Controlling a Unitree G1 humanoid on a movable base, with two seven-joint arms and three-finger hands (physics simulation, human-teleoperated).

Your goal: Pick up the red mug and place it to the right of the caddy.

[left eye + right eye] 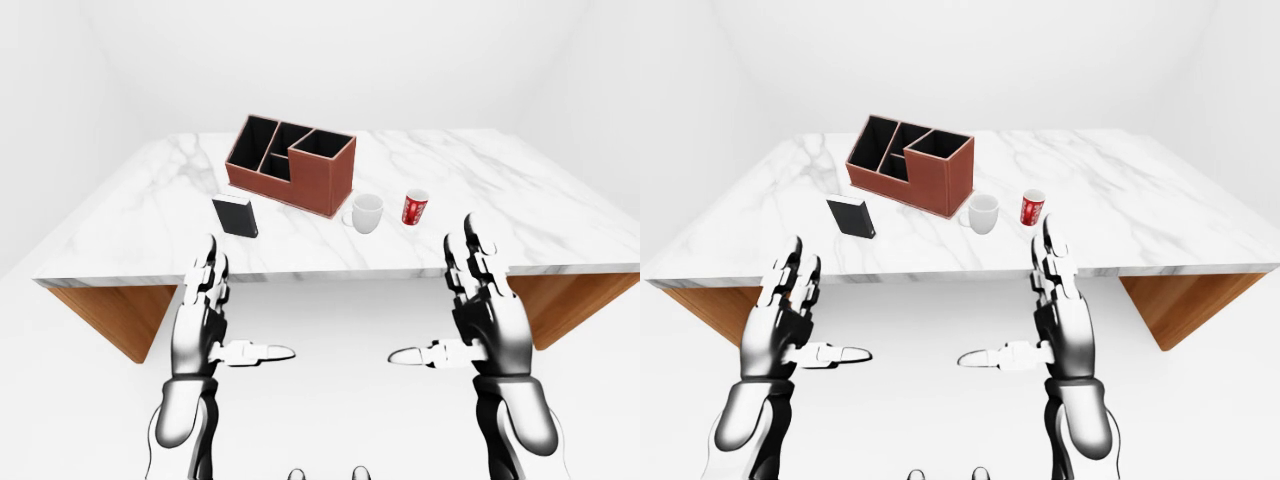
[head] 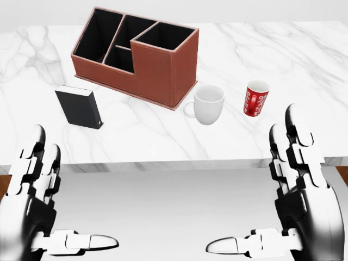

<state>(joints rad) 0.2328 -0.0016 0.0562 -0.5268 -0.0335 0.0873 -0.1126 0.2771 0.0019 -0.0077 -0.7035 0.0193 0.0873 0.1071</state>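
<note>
The red mug (image 2: 256,98) is standing on the marble table (image 2: 304,60), right of the white mug (image 2: 207,104) beside the caddy (image 2: 136,54). Both the right hand (image 2: 296,179) and left hand (image 2: 35,187) are hovering spread and empty. A careless reach is risking knocking the white mug or toppling the red one.

Red white-patterned mug (image 2: 256,98), plain white mug (image 2: 207,104), brown caddy (image 2: 138,55).

You get no readable text here. The red mug (image 2: 256,98) has a white swirly pattern on its side, too small to read as letters. The caddy (image 2: 138,54), white mug (image 2: 208,104) and black box (image 2: 80,107) show plain faces.
</note>
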